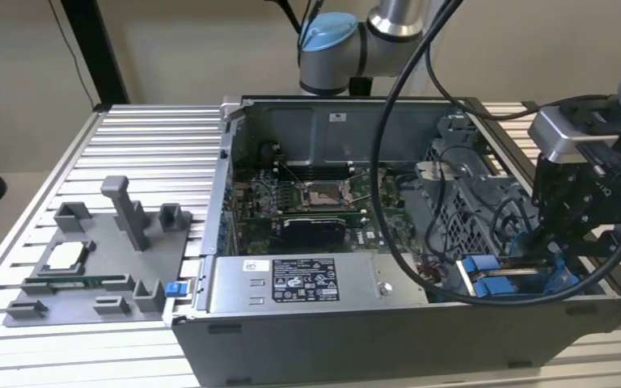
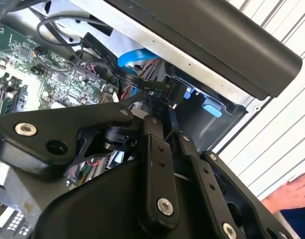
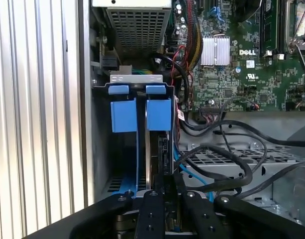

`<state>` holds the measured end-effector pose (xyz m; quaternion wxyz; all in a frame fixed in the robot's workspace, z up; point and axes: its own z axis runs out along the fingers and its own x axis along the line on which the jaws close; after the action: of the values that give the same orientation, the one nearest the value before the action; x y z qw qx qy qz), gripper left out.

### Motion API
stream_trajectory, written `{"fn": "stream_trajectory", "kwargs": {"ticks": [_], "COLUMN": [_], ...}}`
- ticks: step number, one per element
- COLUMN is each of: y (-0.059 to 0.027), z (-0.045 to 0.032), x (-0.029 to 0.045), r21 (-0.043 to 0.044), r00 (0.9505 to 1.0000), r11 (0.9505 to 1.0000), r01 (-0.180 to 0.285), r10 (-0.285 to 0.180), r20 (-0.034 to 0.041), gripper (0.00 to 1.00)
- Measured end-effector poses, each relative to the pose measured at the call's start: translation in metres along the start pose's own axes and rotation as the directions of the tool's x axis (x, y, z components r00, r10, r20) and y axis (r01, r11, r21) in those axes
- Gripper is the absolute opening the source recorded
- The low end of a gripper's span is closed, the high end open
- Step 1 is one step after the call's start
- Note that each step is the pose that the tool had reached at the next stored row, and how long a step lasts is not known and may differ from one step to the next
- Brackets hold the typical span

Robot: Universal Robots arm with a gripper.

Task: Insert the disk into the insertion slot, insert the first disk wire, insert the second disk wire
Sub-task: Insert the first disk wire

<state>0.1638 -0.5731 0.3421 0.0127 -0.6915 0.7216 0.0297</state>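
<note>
judging from the open computer case (image 1: pixel 397 339), the disk (image 3: pixel 154 154) already stands on edge in the insertion slot (image 3: pixel 100 149), so the first wire step seems in hand. the gripper (image 2: pixel 168 124) hangs above, pinching what looks like a black wire (image 2: pixel 127 74); seating it calls for a square approach, loose cables (image 3: pixel 227 164) crowding alongside.
</note>
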Motion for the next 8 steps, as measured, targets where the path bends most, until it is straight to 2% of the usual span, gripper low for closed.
{"fn": "stream_trajectory", "kwargs": {"ticks": [8], "y": [0.0], "z": [0.0035], "x": [-0.0007], "r21": [-0.0003], "r00": [1.0], "r11": [1.0], "r01": [-0.009], "r10": [0.009], "r20": [0.0003], "gripper": [0.0]}}
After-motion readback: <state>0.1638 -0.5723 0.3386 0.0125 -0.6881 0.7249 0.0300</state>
